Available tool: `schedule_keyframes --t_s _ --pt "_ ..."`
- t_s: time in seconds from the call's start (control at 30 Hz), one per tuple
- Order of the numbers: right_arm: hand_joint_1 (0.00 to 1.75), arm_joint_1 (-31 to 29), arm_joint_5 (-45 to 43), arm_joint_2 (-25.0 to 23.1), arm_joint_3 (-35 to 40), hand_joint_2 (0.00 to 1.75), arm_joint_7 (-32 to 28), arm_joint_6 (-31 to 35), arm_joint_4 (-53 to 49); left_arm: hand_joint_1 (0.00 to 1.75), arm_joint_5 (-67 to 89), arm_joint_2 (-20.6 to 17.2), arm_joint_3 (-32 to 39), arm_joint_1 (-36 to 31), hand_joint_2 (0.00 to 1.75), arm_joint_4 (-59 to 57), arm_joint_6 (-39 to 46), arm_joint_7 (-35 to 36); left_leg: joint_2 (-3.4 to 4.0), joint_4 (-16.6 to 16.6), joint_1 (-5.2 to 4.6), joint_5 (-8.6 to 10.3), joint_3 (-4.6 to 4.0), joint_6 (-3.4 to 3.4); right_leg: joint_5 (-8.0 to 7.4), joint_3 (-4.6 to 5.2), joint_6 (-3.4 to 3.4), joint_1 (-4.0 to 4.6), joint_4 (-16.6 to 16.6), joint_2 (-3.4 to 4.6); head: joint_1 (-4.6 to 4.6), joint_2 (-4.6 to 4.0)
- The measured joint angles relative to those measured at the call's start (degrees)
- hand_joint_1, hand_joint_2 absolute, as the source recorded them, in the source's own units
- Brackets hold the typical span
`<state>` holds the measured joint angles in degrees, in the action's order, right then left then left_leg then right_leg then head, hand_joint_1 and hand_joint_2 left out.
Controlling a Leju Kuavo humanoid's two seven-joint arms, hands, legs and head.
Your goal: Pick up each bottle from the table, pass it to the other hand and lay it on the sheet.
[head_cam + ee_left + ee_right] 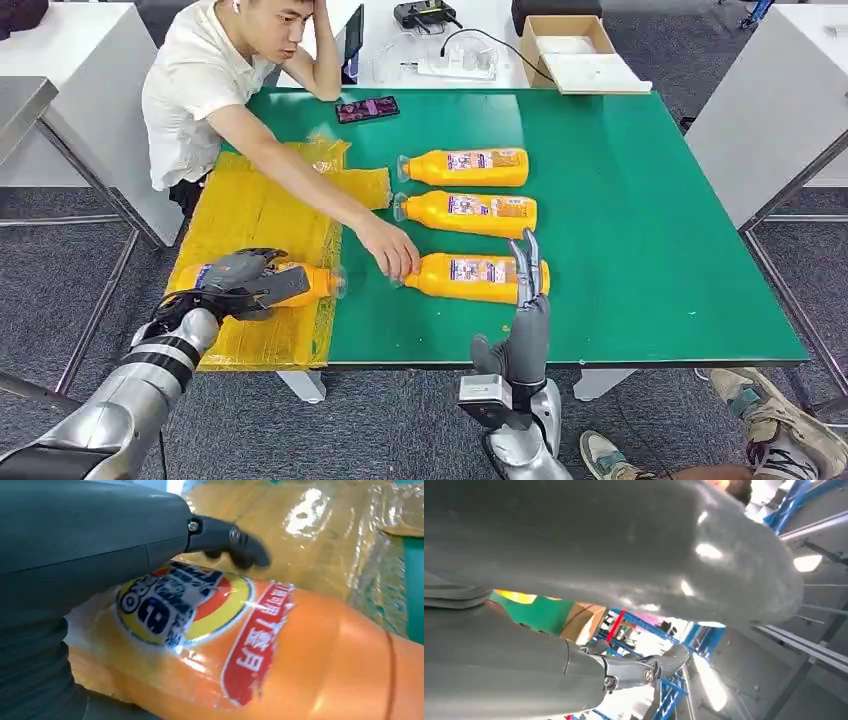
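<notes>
1. The left hand [250, 280] sits at about 8 o'clock of the green table [640, 230], its fingers open over an orange bottle [305, 284] that lies on its side on the yellow sheet [255, 215]; in the left wrist view the bottle's label [185, 602] faces the camera and dark fingertips [240, 547] stand off the far side; so this hand is letting go of the bottle.
2. The right hand [527, 300] stands upright at about 6 o'clock, at the near table edge, fingers straight and holding nothing; it is open; its fingertips overlap the base end of the nearest bottle [470, 277], though whether they touch I cannot tell.
3. Two more bottles lie toward 12 o'clock of that one, the middle bottle [470, 213] and the far bottle [468, 167], all on their sides with caps pointing to 9 o'clock.
4. A person's hand [392, 250] rests at the cap end of the nearest bottle.
5. Step in hand, by my reading: laying a passed bottle on the sheet; release is under way.
6. Next move calls for the left hand to move off without rolling the bottle; then the right hand must close round the nearest bottle, waiting until the person's hand is clear.
</notes>
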<state>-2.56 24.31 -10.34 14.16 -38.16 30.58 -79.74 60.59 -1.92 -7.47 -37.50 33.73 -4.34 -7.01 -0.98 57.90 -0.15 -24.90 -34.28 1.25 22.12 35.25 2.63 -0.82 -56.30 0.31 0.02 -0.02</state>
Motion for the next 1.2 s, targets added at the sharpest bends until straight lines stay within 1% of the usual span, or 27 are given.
schedule_keyframes --t_s 0.17,0.37,0.53,0.63,0.8,1.2 --pt "0.00 -0.88 -0.61 0.35 -0.04 0.00 0.00 0.48 1.73 0.00 -4.23 -0.39 -1.88 -0.48 1.75 -0.46 -6.68 -5.69 -0.04 0.00 0.00 -0.01 0.14 -0.01 0.01 -0.15 -0.01 0.00 0.00 -0.02 0.02 0.02" --pt "0.00 -1.63 -3.19 1.60 0.79 0.00 0.00 3.12 3.24 0.00 -19.14 -2.16 -5.40 0.33 1.75 2.93 -14.52 -9.58 -0.17 -0.01 0.01 0.00 0.28 0.00 0.04 -0.31 -0.02 0.01 0.00 -0.09 0.02 0.00" --pt "0.00 -1.87 -4.31 2.66 1.79 0.00 0.00 4.39 3.98 0.00 -28.23 -3.43 -7.89 3.50 1.75 8.71 -12.69 -9.12 -0.15 -0.01 0.01 0.01 0.24 0.00 0.03 -0.27 0.00 0.01 0.00 -0.09 0.00 0.02" --pt "0.00 -1.86 -4.33 3.06 2.19 0.00 0.00 4.48 4.29 0.00 -32.45 -3.91 -8.11 6.08 1.75 12.69 -10.83 -8.66 -0.14 -0.01 0.01 0.00 0.14 0.00 0.03 -0.16 0.00 0.01 0.00 -0.08 0.02 0.02" --pt "0.00 -1.81 -4.44 3.67 2.54 0.00 0.00 4.55 4.46 0.00 -40.13 -4.55 -7.57 10.14 1.75 20.36 -10.61 -8.35 -0.11 -0.01 0.01 0.00 -0.06 0.00 0.03 0.05 -0.01 0.01 0.00 -0.07 0.02 0.02" --pt "0.00 -1.54 -4.61 4.68 2.58 0.00 0.00 4.68 4.46 0.00 -46.82 -6.97 -4.85 15.70 1.75 34.49 -12.42 -9.23 -0.10 -0.01 0.02 0.00 -0.09 0.00 0.03 0.10 -0.01 0.02 0.00 -0.07 0.02 0.02"
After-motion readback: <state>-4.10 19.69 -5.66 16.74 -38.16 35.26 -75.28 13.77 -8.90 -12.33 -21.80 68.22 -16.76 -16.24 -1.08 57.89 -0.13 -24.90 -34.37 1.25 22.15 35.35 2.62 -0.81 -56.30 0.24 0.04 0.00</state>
